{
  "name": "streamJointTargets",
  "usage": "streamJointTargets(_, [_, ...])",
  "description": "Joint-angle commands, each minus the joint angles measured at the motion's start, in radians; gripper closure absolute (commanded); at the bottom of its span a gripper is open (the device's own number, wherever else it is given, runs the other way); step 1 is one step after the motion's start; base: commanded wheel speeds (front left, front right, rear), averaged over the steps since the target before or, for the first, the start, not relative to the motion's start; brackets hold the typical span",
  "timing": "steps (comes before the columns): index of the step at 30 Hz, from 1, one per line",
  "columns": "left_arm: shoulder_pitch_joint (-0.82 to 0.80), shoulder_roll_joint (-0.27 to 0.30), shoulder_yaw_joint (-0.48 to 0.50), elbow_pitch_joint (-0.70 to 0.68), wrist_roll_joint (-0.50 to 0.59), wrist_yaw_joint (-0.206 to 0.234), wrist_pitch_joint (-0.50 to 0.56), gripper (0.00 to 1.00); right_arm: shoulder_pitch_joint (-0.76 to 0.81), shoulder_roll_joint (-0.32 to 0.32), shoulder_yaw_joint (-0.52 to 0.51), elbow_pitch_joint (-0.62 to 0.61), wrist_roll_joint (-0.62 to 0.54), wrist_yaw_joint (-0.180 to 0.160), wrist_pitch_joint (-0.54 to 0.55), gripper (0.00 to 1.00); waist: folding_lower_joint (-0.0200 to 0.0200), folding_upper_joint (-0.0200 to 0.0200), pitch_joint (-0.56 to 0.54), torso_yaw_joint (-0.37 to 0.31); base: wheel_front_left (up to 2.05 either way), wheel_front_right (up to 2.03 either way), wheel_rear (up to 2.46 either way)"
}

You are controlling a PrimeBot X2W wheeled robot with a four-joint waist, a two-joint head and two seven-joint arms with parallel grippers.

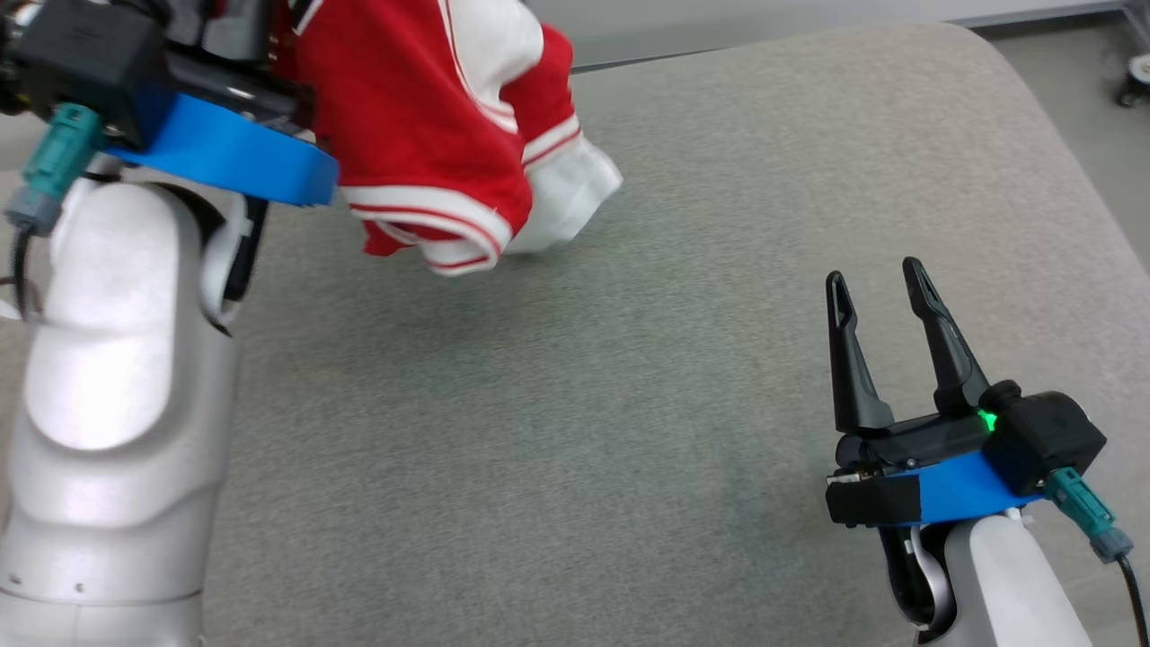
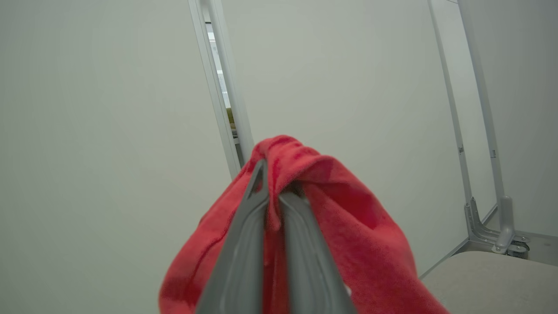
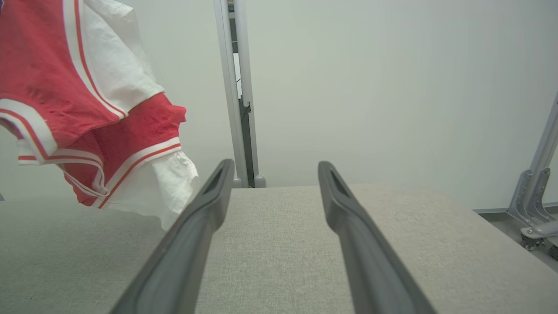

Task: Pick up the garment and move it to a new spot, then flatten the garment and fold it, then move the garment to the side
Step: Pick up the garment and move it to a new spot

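The left gripper (image 2: pixel 277 181) is clamped on a bunched fold of the red-and-white garment (image 1: pixel 404 117), which hangs beneath its fingers, lowest hem hanging above the grey padded surface (image 1: pixel 629 377), likely for carrying clear, while the right gripper (image 1: pixel 873 274) rests spread and empty, well aside.

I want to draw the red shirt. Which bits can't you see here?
- Head view: the top of the garment is cut off by the upper edge.
- Left wrist view: red cloth hides the pinch point of the left gripper.
- Right wrist view: its left side is cut off by the frame edge.
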Motion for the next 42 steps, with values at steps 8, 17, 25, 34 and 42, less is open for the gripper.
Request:
streamJointTargets(8, [0.126,-0.05,-0.074,0.053,-0.039,-0.003,-0.009,1.0,0.014,0.004,-0.016,-0.016,0.034,0.0,0.0,0.0,0.0001,0.0,0.012,-0.094,0.0,0.0,0.0])
streamJointTargets(17, [0.311,-0.083,-0.118,0.156,-0.077,0.002,-0.036,1.0,0.02,0.004,-0.033,-0.02,0.032,0.0,0.0,0.0,0.0001,0.0,0.018,-0.076,0.0,0.0,0.0])
streamJointTargets(25, [0.424,-0.102,-0.143,0.203,-0.102,0.004,-0.048,1.0,0.028,0.004,-0.036,-0.013,0.03,0.0,0.0,0.0,0.0001,0.0,0.006,-0.051,0.0,0.0,0.0])
streamJointTargets(34, [0.48,-0.107,-0.116,0.096,-0.111,0.026,-0.052,0.0,0.047,0.003,-0.053,-0.005,0.014,0.0,0.0,0.0,0.0001,0.0,-0.035,0.004,0.0,0.0,0.0])
streamJointTargets(42, [0.574,-0.079,-0.059,-0.025,-0.11,0.041,-0.052,0.0,0.068,0.003,-0.064,0.0,0.005,0.0,0.0,0.0,0.0001,0.0,-0.081,0.063,0.0,0.0,0.0])
